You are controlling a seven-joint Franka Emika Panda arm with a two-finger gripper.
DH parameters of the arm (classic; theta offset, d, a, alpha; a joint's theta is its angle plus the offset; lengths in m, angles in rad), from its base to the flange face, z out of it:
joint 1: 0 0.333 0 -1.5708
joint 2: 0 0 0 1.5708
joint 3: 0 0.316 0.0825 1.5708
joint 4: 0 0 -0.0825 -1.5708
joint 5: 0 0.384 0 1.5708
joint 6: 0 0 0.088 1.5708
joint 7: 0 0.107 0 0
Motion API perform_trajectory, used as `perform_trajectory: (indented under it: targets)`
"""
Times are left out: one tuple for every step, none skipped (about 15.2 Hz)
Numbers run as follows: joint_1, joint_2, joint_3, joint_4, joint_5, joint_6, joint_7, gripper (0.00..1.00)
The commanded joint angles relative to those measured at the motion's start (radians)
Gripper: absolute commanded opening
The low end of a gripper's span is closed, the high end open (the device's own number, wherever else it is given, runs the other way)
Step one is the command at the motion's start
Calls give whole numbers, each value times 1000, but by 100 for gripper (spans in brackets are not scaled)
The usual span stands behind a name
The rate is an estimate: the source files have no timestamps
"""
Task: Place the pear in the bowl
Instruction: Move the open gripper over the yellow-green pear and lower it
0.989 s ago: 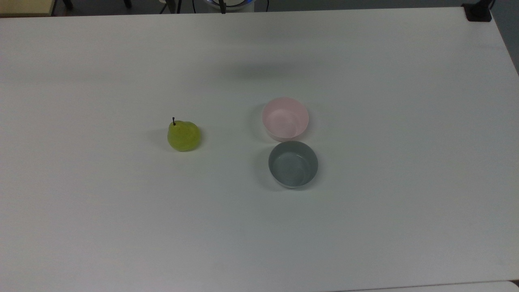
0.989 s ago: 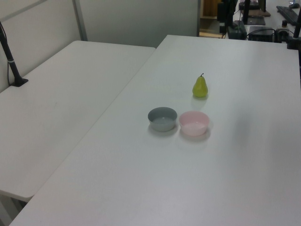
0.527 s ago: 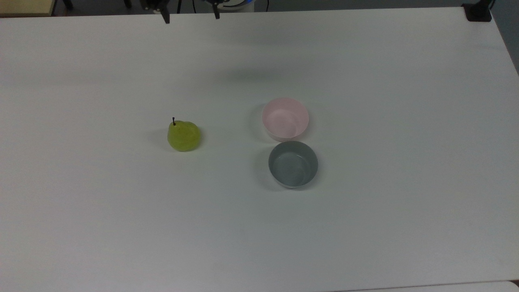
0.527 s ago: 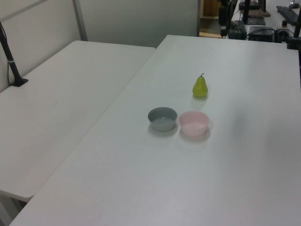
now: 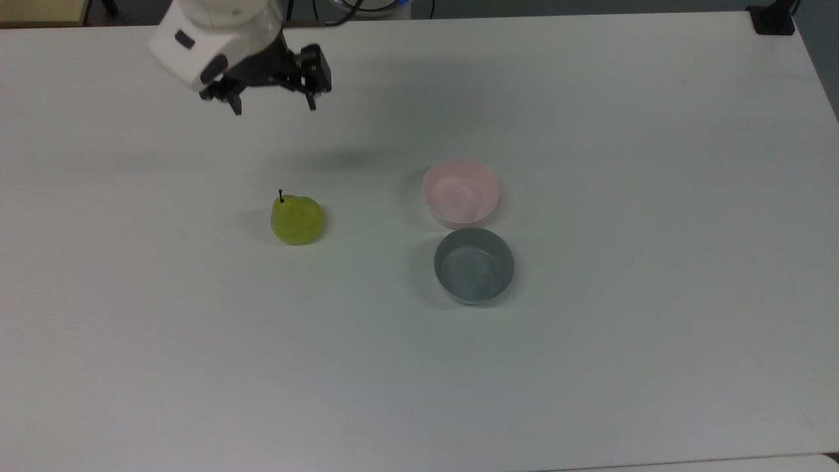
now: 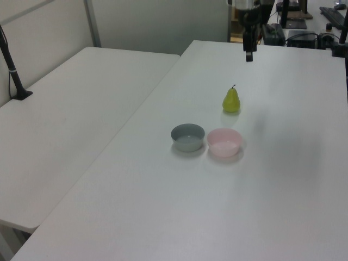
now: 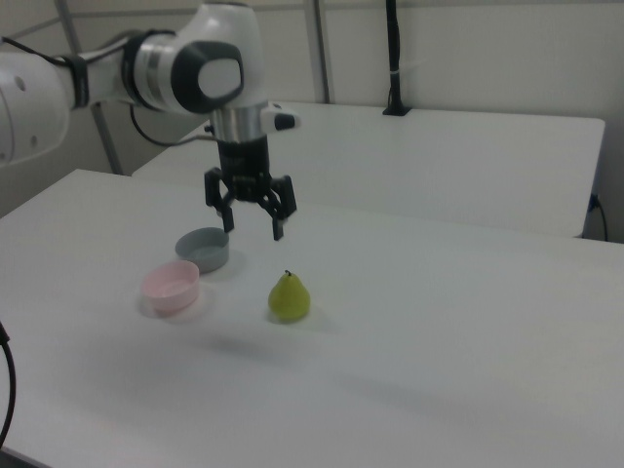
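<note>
Swinging in from the table's [image 5: 590, 393] far edge w/ fingers spread, gripper [image 5: 273, 105] now hangs short of the pear [image 5: 297, 220] (untouched), approach begun, pink bowl [image 5: 461, 192] empty.

Top view: pear [image 5: 297, 220] left of bowl [image 5: 461, 191]; grey bowl [image 5: 473, 265] touching bowl, below.

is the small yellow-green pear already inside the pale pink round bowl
No, the small yellow-green pear stands on the white table, apart from the pale pink round bowl.
</note>
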Motion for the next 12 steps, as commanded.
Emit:
perform_trajectory:
  targets:
    - [-3,51,-7,-71,-34,136,-24,100]
    - [-9,74,-7,-70,-40,160,-24,100]
    - [-7,96,-5,-70,-52,185,-23,100]
    - [-4,114,-5,-70,-57,203,-20,100]
    - [-3,130,-5,-70,-57,220,-17,100]
    - [-1,141,-5,-70,-58,229,-15,100]
    - [2,156,-5,-68,-58,233,-15,100]
    - [2,165,-5,-68,-60,240,-14,100]
    - [3,176,-3,-67,-60,249,-11,100]
    - [14,187,-3,-67,-63,249,-11,100]
    - [23,197,-2,-67,-72,253,-9,100]
    - [26,213,-3,-65,-75,257,-6,100]
